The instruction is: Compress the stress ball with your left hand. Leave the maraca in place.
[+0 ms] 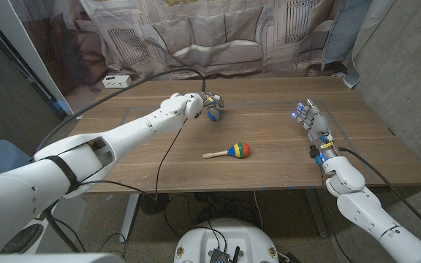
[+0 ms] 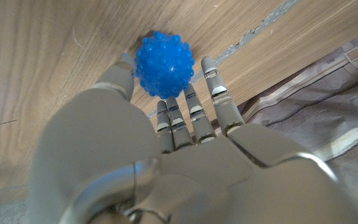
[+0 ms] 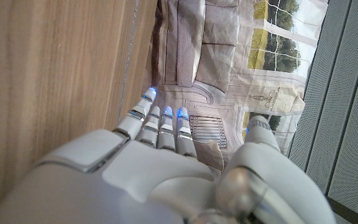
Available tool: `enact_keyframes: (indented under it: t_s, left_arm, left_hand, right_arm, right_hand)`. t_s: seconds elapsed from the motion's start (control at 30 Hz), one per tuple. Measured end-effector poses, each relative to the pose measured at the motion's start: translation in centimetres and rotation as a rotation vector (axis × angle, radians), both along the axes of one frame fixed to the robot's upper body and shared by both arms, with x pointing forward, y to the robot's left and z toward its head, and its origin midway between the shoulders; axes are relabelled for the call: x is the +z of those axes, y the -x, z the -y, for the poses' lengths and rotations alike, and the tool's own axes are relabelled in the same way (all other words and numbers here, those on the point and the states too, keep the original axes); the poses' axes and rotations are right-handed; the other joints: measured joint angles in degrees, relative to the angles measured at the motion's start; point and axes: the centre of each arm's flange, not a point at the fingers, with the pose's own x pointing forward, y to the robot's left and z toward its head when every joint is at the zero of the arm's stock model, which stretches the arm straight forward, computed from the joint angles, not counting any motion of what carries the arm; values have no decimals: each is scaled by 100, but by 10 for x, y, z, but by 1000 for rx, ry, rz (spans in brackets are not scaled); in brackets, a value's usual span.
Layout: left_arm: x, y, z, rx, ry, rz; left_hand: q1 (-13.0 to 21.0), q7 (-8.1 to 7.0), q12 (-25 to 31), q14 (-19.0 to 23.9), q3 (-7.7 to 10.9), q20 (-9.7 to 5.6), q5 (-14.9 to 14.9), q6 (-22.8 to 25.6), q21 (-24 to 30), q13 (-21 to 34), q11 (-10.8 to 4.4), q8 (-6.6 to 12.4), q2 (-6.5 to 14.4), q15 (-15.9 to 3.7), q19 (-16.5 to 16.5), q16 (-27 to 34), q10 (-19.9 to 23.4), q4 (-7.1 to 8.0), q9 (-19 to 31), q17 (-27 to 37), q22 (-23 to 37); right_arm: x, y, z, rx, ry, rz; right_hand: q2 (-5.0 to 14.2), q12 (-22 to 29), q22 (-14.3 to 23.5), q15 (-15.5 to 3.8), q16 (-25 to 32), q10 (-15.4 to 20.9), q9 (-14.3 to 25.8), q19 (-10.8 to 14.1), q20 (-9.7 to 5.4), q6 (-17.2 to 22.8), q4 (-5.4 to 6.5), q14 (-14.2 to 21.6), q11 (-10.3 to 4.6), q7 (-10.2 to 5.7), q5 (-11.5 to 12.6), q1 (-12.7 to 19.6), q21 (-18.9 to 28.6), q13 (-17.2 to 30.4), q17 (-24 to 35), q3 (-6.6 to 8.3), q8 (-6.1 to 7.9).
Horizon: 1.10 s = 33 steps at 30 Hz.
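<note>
Wooden table (image 1: 269, 164): left hand (image 2: 166, 143) is open around stress ball (image 2: 164, 63).

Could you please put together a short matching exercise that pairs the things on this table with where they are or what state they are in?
Things:
1. stress ball
2. maraca
3. left hand
4. right hand

States or places:
A. lies alone near the middle of the table, touched by nothing
B. blue and knobbly, between a thumb and fingers
C. holds nothing, fingers extended, on the robot's right side of the table
D. reaches around the ball at the far part of the table

Pairs: 1-B, 2-A, 3-D, 4-C
</note>
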Motion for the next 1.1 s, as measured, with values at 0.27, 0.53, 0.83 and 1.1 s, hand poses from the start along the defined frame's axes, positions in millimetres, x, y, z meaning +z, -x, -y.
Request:
enact_keyframes:
  t_s: [0.27,0.53,0.83,1.1]
  left_arm:
    - [-4,-3,1,22,-18,13]
    - [-5,-4,2,33,-21,24]
    - [-10,-4,4,29,-12,21]
    - [-14,-4,8,17,-2,8]
  left_hand:
    - [33,-24,21,79,0,7,0,24,0,31,-32,0,-30,-79,41,45,31,0,0,27,0]
    - [242,-45,43,156,18,-3,0,46,21,58,-62,0,47,-112,85,90,62,18,0,53,0]
    - [377,-22,66,186,17,-8,0,87,23,84,-71,44,121,-143,152,90,116,18,0,75,-1]
    - [553,18,66,206,18,1,0,190,23,131,-42,44,163,-122,204,101,169,19,27,79,-1]
  right_arm:
    - [0,-2,0,6,-7,-2]
    - [1,-4,0,13,-9,-1]
    - [2,-5,-1,17,-6,0]
    - [2,-5,-1,18,-6,1]
  right_hand:
    - [0,0,0,0,0,0,0,0,0,0,0,0,0,0,0,0,0,0,0,0,0]
    - [0,0,0,0,0,21,0,0,0,0,0,0,21,0,0,0,0,0,0,0,0]
    - [0,0,0,0,0,21,0,0,0,0,0,0,21,0,0,0,0,0,0,0,0]
    - [0,0,0,0,0,21,0,0,0,0,0,0,21,0,0,0,0,0,14,0,0]
